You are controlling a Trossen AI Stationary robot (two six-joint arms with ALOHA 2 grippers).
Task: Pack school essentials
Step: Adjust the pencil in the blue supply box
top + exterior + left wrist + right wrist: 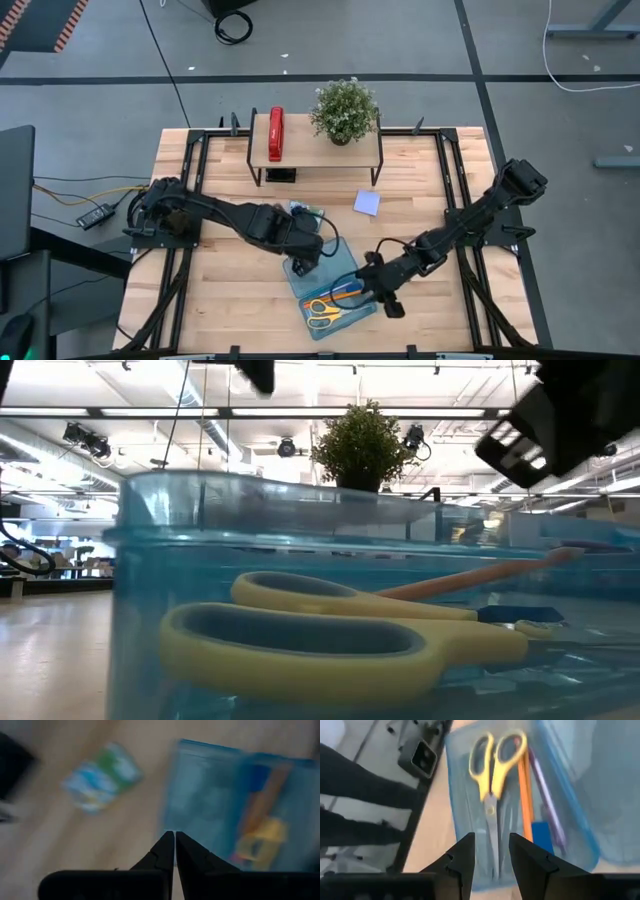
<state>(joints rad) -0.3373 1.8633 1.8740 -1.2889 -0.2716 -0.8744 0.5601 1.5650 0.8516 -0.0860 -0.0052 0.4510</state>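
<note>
Nearest the front edge we see the open blue case (330, 290), its tray holding the yellow-handled scissors (322, 310), an orange pencil (524, 800), the purple pen (546, 800) and the blue eraser (541, 836). Our right gripper (392, 305) hovers at the tray's right side, jaws spread with nothing between them. Our left gripper (303, 265) sits over the case's raised lid, jaws pressed together and empty. Just behind it lies the green-blue printed packet (308, 212); the lavender sticky-note pad (367, 203) rests apart on bare wood with open room around it. Farthest back, a small shelf (315, 150) carries the red stapler (276, 133) and a potted plant (345, 110).
</note>
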